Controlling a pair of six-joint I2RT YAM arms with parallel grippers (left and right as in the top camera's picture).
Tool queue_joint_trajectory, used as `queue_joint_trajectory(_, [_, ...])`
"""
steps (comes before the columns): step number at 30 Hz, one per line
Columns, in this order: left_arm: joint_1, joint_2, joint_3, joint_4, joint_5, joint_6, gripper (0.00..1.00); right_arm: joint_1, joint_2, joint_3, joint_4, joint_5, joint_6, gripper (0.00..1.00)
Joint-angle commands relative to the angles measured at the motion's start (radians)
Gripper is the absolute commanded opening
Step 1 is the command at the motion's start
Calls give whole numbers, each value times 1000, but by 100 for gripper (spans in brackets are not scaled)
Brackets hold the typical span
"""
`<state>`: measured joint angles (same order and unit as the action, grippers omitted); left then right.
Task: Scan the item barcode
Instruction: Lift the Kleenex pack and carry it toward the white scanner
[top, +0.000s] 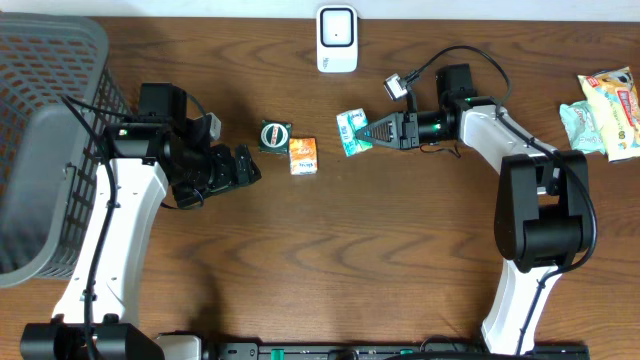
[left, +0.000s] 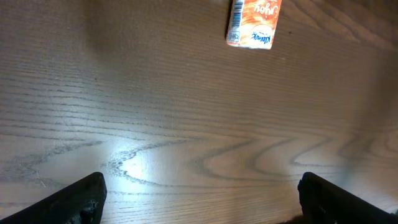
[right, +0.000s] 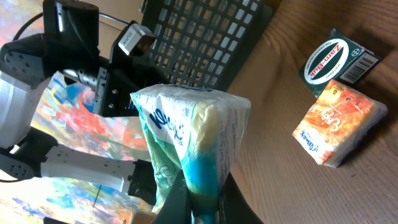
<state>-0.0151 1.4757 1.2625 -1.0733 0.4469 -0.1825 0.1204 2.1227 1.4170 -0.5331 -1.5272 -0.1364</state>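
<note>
My right gripper (top: 366, 132) (right: 199, 202) is shut on a teal and white tissue pack (top: 350, 132) (right: 189, 134), pinching its lower edge and holding it well above the table. The white scanner (top: 337, 38) stands at the back edge, a short way behind and to the left of the pack. No barcode shows on the held pack. My left gripper (top: 248, 166) (left: 202, 199) hangs open over bare wood, nothing between its fingers (left: 81, 200). An orange packet (top: 303, 155) (left: 254, 22) (right: 339, 127) lies ahead of it, with a printed barcode along one side.
A dark green box with a round label (top: 273, 135) (right: 339, 59) lies beside the orange packet. A grey mesh basket (top: 45, 120) fills the left side behind the left arm. Several snack bags (top: 605, 112) lie at the far right edge.
</note>
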Motion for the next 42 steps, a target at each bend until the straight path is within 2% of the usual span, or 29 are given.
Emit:
queue_joint_trajectory(1, [-2, 7, -2, -2, 5, 13, 98, 5, -42, -4, 3, -34, -19, 1])
queue_joint_trajectory(28, [-2, 7, -2, -2, 5, 13, 98, 6, -42, -4, 2, 39, -18, 1])
queue_joint_trajectory(31, [-2, 7, -2, -2, 5, 13, 98, 17, -42, -4, -16, 207, 4, 1])
queue_joint_trajectory(36, [-2, 7, -2, -2, 5, 13, 98, 52, -42, -3, -41, 642, 117, 1])
queue_joint_trajectory(42, [-2, 7, -2, -2, 5, 13, 98, 65, -43, 14, -54, 941, 117, 1])
